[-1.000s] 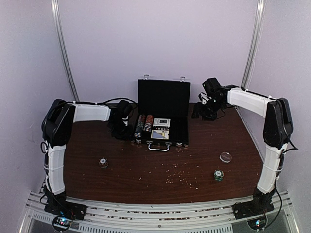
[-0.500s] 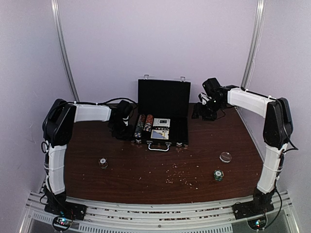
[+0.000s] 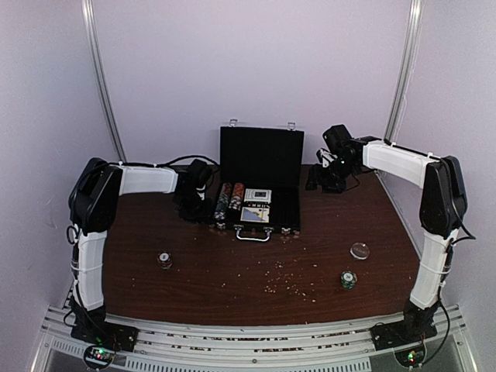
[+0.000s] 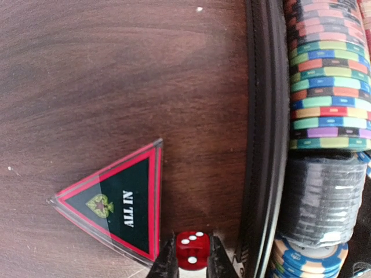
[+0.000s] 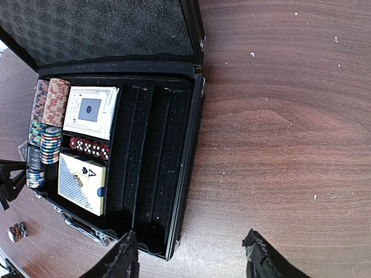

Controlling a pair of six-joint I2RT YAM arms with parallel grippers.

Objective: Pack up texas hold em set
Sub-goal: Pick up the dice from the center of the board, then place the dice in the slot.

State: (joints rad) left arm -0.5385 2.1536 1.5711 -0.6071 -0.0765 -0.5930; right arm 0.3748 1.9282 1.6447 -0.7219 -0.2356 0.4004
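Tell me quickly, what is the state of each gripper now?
Left gripper: closed on the red die.
Right gripper: open, holding nothing.

The die [image 4: 192, 250] is red with white pips, the triangular marker [image 4: 119, 207] black edged red, the chips [image 4: 327, 75] striped multicoloured, the counter [image 4: 116, 69] brown woodgrain.

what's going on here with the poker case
The left gripper has its jaws pinched on a small red die just outside the open case, beside a triangular ALL IN marker. The case already holds rows of chips, two card decks and a row of dice. The right gripper hovers open on the case's other side, holding nothing. A small chip stack sits out on the table.
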